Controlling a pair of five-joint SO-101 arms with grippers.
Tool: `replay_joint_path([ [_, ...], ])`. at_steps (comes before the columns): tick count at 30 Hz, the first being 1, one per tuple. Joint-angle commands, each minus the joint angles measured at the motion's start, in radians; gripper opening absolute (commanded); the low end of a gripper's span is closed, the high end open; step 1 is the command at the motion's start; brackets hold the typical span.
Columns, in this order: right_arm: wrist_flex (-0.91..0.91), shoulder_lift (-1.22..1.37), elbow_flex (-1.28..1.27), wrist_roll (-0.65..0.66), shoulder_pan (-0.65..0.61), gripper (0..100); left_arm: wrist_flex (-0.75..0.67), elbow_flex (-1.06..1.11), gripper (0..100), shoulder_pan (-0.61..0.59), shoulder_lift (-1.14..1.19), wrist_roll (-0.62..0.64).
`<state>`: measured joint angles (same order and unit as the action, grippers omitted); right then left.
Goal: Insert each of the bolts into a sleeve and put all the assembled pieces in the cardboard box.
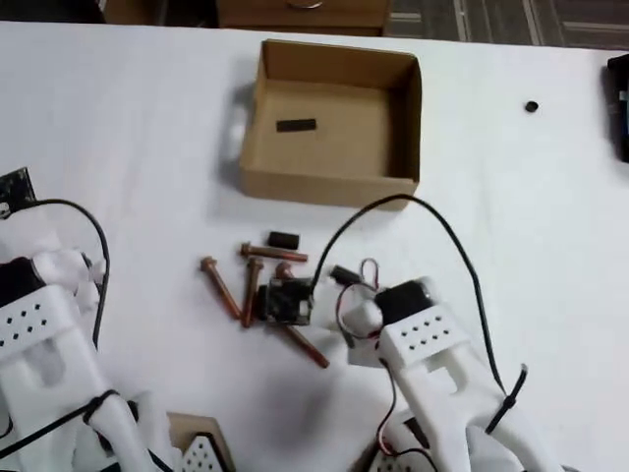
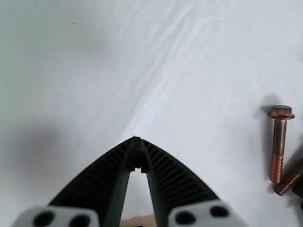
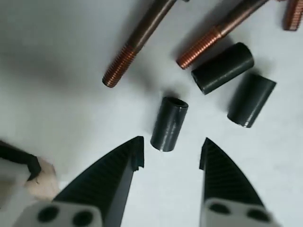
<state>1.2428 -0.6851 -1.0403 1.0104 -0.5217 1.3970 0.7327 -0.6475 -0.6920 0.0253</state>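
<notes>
We see the box at twelve o'clock on the table. It is open, and one small dark piece lies on its floor toward nine o'clock. The bolts lie loose at six o'clock from the box, four copper shanks fanned out on the cloth. A lone sleeve sits just at twelve o'clock of them.

The right gripper hangs low over this pile with its jaws spread and nothing between them. Its wrist view shows the nearest sleeve lying on the cloth just ahead of the gap, touching neither tip. Two more sleeves lie side by side beyond it, near the threaded ends of two bolts.

The left arm stands at eight o'clock on the table, with the pile at its three o'clock. The left gripper has its jaws pressed together over bare cloth, holding nothing, and two bolts lie off to one side.

A small black bit lies at two o'clock on the table, well apart from the box.
</notes>
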Motion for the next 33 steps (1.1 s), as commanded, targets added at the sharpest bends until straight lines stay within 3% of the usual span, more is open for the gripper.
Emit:
replay_joint_path([
  [1,-0.012,-0.002,0.005,-0.063,-0.036,19.4,0.008,-0.041,2,-0.008,-0.003,-0.003],
  [11,-0.194,0.001,-0.087,-0.064,0.018,19.3,0.008,-0.041,2,-0.008,-0.005,-0.005],
  [33,-0.332,0.007,-0.229,-0.106,0.018,19.3,0.006,-0.042,2,-0.008,-0.005,-0.005],
])
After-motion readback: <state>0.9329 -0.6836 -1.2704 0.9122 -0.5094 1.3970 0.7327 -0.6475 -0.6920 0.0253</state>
